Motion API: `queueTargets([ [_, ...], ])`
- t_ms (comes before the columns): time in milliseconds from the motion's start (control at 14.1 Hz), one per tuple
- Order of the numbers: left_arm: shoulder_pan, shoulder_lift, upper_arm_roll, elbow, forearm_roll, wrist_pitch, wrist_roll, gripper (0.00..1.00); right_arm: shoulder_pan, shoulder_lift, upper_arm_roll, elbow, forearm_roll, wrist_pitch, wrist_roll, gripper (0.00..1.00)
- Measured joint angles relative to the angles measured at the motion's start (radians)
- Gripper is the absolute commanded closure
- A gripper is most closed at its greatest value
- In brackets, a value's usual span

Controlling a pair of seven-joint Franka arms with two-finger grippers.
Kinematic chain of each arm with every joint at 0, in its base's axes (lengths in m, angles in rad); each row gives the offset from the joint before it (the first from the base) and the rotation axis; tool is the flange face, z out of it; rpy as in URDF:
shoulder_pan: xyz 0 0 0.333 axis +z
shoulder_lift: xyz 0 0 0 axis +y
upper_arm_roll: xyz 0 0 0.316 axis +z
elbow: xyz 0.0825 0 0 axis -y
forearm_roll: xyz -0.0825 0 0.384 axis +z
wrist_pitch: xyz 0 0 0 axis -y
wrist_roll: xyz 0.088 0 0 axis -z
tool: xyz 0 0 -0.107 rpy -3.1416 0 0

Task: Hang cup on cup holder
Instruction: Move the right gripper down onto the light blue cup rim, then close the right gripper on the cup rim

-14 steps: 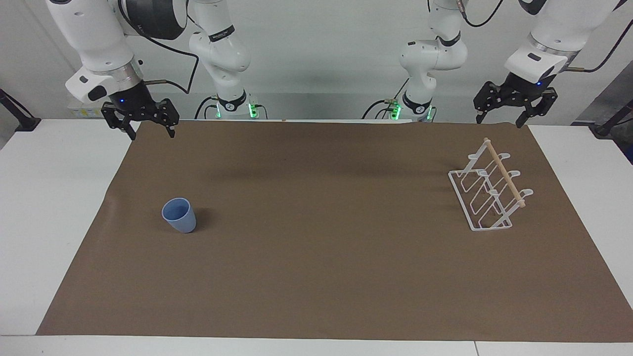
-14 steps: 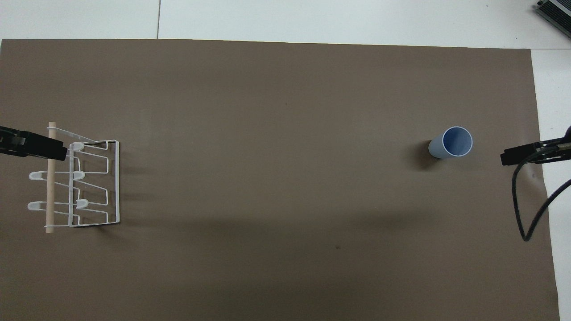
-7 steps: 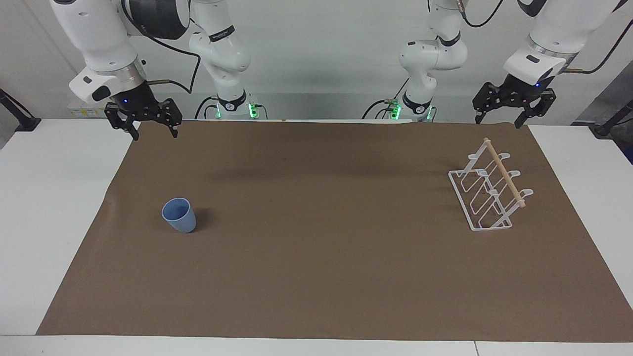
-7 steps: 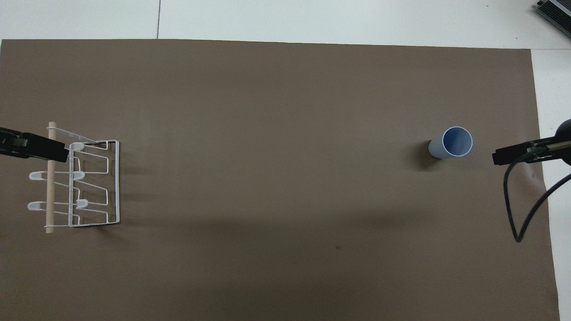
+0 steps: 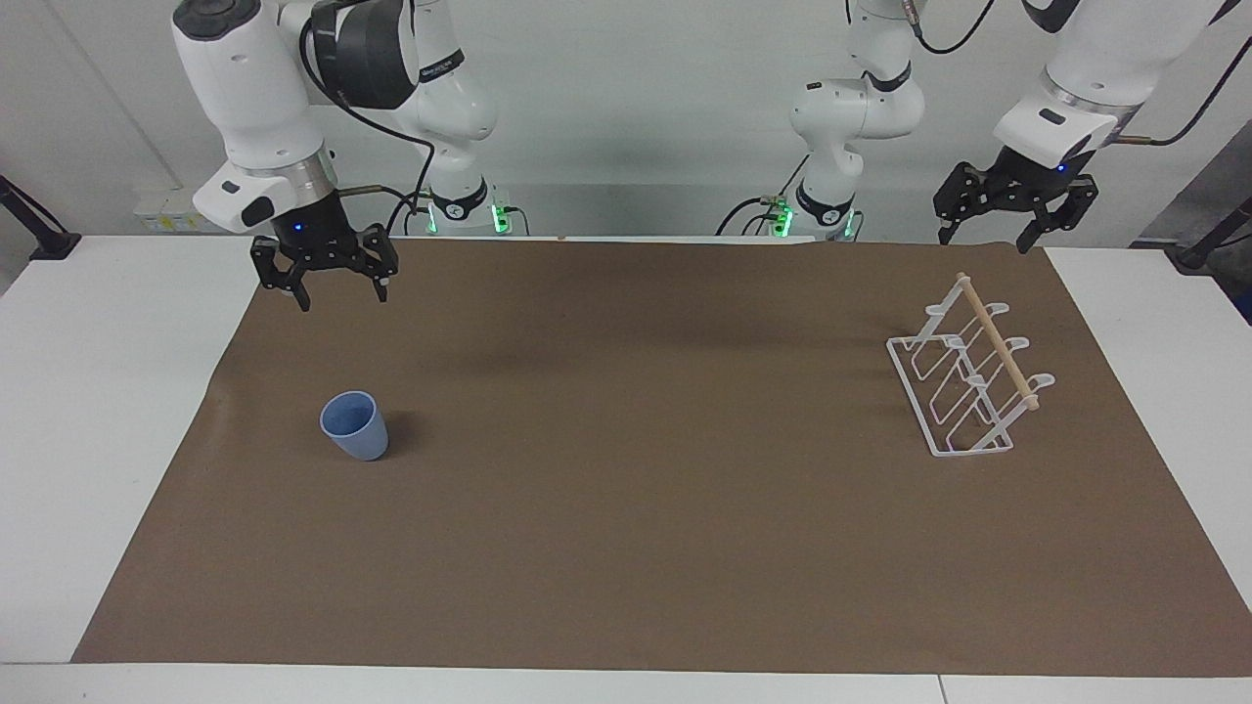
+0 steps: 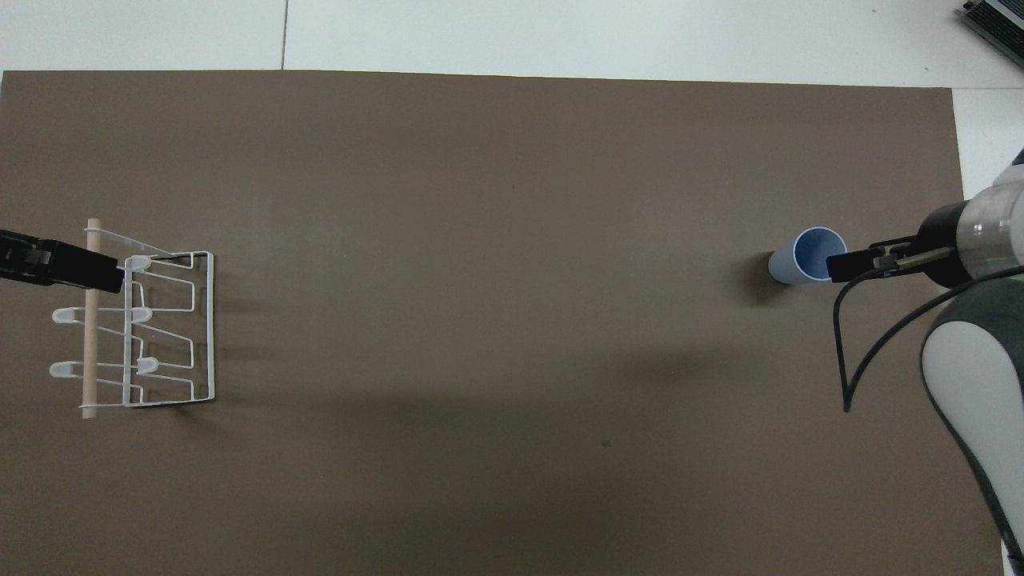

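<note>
Two grippers hung spread and empty. My right gripper was in the air above the brown mat, short of the upright blue cup at the right arm's end. I judged it should descend straight over the cup, centred. The left gripper waited above the white rack.

A white table carries a large brown paper-like mat over most of its top. Seen from overhead, a small light-blue plastic cup stands upright at the mat's three o'clock, and a white wire rack with a wooden dowel sits at nine o'clock.
</note>
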Motion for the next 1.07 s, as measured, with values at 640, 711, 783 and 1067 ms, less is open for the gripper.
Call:
queueTargets([
  [640, 0.0, 0.0, 0.0, 0.0, 0.0, -0.004, 0.0, 0.0, 0.0, 0.215, -0.002, -0.122, -0.002, 0.349, 0.0, 0.0],
  [711, 0.0, 0.0, 0.0, 0.0, 0.0, -0.003, 0.0, 0.0, 0.0, 0.23, -0.002, -0.123, -0.005, 0.365, 0.0, 0.0],
  [783, 0.0, 0.0, 0.0, 0.0, 0.0, -0.003, 0.0, 0.0, 0.0, 0.241, -0.002, -0.126, -0.012, 0.383, 0.0, 0.0],
  [1067, -0.001, -0.001, -0.002, 0.0, 0.0, -0.003, 0.0, 0.0, 0.001, 0.265, -0.002, -0.18, -0.032, 0.479, 0.0, 0.0],
])
